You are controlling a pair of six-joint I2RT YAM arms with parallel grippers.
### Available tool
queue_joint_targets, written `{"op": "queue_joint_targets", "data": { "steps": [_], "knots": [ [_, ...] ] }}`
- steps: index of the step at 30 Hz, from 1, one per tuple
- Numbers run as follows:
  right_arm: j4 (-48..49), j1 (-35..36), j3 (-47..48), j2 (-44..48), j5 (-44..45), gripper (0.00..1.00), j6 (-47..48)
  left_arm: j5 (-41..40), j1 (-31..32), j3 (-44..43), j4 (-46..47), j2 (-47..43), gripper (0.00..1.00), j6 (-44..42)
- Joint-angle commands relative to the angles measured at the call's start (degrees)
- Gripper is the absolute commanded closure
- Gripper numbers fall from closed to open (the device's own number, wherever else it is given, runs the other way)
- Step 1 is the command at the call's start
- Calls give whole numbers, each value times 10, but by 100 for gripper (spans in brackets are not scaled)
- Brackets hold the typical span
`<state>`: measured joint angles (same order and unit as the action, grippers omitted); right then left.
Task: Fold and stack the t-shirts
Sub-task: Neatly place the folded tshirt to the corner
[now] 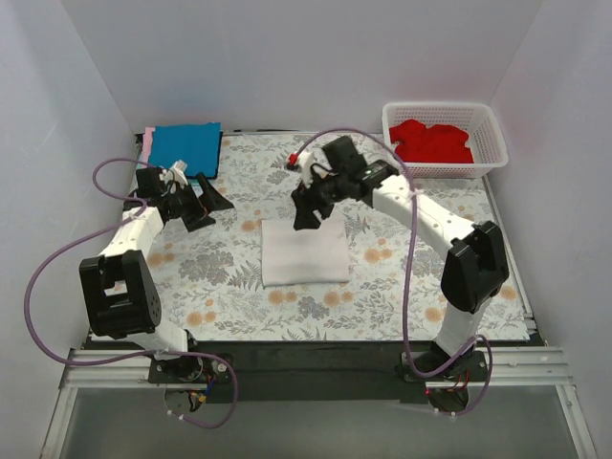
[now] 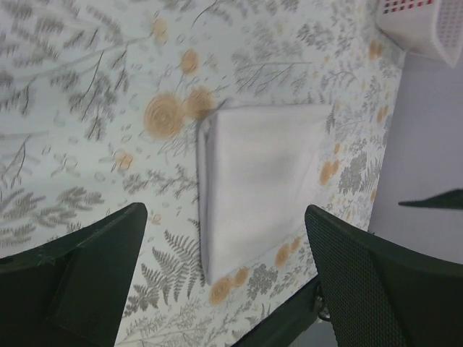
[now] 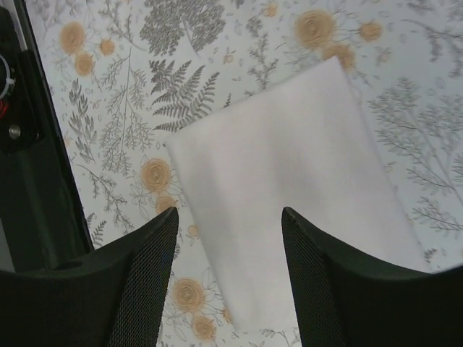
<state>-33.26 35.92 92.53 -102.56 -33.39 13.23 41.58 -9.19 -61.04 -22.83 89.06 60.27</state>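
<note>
A white t-shirt (image 1: 304, 251) lies folded into a flat square in the middle of the floral cloth; it also shows in the left wrist view (image 2: 260, 173) and the right wrist view (image 3: 289, 188). A folded blue t-shirt (image 1: 185, 146) lies at the back left on top of a pink one (image 1: 148, 142), of which only an edge shows. A red t-shirt (image 1: 432, 142) lies crumpled in the basket. My right gripper (image 1: 308, 212) is open and empty above the white shirt's far edge. My left gripper (image 1: 208, 203) is open and empty, left of the white shirt, above the cloth.
A white lattice basket (image 1: 490, 143) stands at the back right; its corner shows in the left wrist view (image 2: 427, 29). The floral table cloth (image 1: 402, 287) covers the table. White walls close in the left, back and right sides. A black rail runs along the front edge (image 1: 306, 335).
</note>
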Motion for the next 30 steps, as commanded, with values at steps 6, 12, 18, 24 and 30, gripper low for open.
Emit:
{"op": "queue_joint_targets", "data": {
  "steps": [6,12,18,24,30],
  "knots": [
    [8,194,-21,-63,231,37,44,-80,-10,112,-51,-34,12,27],
    [7,256,10,-113,242,40,39,-85,-13,111,-55,-7,14,32],
    [8,286,38,-161,255,44,34,-77,-13,124,-38,-13,14,43],
    [15,291,59,-191,302,50,35,-83,-14,133,-36,-31,14,42],
    [28,295,51,-216,299,57,39,-84,-17,138,-33,-37,14,49]
  ]
}}
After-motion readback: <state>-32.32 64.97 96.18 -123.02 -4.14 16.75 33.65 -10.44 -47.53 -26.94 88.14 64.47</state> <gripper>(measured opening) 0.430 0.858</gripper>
